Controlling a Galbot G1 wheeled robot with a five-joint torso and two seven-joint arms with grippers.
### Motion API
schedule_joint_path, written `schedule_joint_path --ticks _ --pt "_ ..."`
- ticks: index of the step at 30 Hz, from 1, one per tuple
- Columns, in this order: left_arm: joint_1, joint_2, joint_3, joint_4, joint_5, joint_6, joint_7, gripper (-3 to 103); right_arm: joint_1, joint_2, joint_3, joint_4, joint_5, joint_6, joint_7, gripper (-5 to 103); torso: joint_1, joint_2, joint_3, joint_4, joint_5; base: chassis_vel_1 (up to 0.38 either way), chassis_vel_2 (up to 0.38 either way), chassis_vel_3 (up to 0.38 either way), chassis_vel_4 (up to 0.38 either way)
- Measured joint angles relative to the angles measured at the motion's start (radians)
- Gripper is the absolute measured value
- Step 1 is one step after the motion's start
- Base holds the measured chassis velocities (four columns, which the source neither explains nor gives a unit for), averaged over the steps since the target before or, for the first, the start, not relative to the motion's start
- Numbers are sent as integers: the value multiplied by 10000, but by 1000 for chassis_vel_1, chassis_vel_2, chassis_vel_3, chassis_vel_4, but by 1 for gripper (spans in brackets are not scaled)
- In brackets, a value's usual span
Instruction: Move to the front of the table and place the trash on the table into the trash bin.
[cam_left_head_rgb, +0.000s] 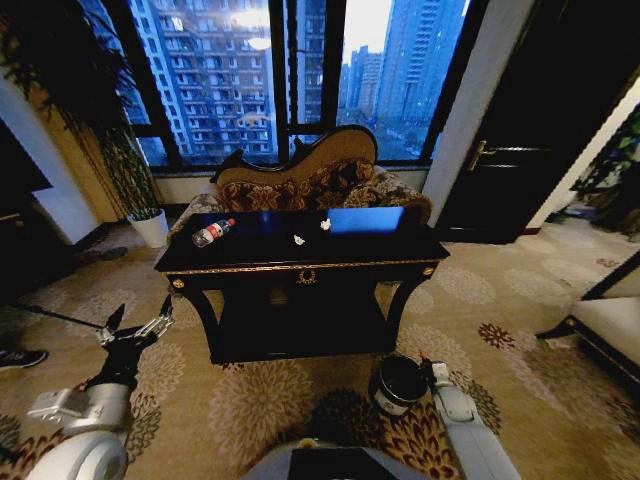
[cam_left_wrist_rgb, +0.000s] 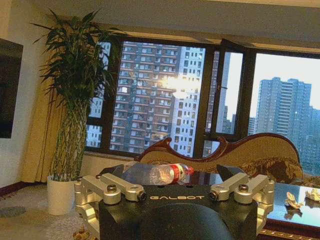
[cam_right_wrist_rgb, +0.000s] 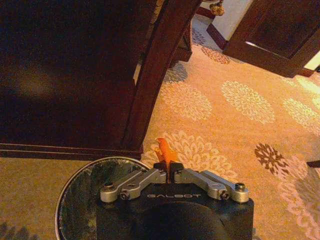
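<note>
The black gold-trimmed table (cam_left_head_rgb: 300, 262) stands straight ahead on the carpet. On its top lie a clear bottle with a red label (cam_left_head_rgb: 213, 232) at the left end and two small white scraps (cam_left_head_rgb: 298, 240) (cam_left_head_rgb: 325, 225) near the middle. The round black trash bin (cam_left_head_rgb: 398, 384) sits on the floor by the table's front right leg. My left gripper (cam_left_head_rgb: 135, 328) is open, raised above table height and left of the table; in the left wrist view the bottle (cam_left_wrist_rgb: 156, 173) lies far beyond the left gripper (cam_left_wrist_rgb: 170, 171). My right gripper (cam_right_wrist_rgb: 165, 150) is shut on a small orange scrap, just beside the bin's rim (cam_right_wrist_rgb: 75, 175).
A patterned brown sofa (cam_left_head_rgb: 300, 180) stands behind the table against the windows. A potted plant (cam_left_head_rgb: 150, 225) is at the back left, a dark door (cam_left_head_rgb: 520, 150) at the back right, and a seat (cam_left_head_rgb: 610, 325) at the right edge. Patterned carpet surrounds the table.
</note>
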Motion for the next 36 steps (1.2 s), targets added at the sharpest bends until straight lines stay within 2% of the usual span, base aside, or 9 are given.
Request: schedule_joint_path --ticks 2,4,10,11,15,16,23,27,36 --pt "47 -27 39 0 59 -101 0 100 15 53 -1 -46 3 63 0 13 -2 1 -1 1 1 0 0 0 0" --pt "72 -34 52 -1 104 -141 1 100 16 62 -2 -46 7 95 0 13 -2 2 -1 3 1 0 0 0 0" --pt "93 -32 50 -57 155 -180 5 100 -49 47 40 194 107 128 1 34 0 1 -1 1 0 0 0 0 0" --pt "98 -32 44 -75 156 -181 6 100 -59 40 48 288 183 130 1 45 -1 1 -1 2 0 0 0 0 0" --pt "107 -37 40 -96 156 -185 6 100 -92 29 50 457 307 130 1 51 -2 1 -1 3 1 0 0 0 0" --pt "110 -38 35 -97 156 -189 5 100 -119 23 52 552 333 131 2 61 -1 2 -1 2 -1 0 0 0 0" --pt "122 -40 2 -107 121 -208 5 100 -215 21 31 769 339 129 2 89 -1 1 -1 2 1 0 0 0 0" --pt "121 -47 -5 -107 85 -214 6 100 -240 3 21 786 336 129 2 97 -1 1 -1 2 0 0 0 0 0" --pt "-12 -50 75 -11 83 -216 8 100 -308 84 -168 998 296 129 2 100 -1 1 -1 3 0 0 0 0 0"
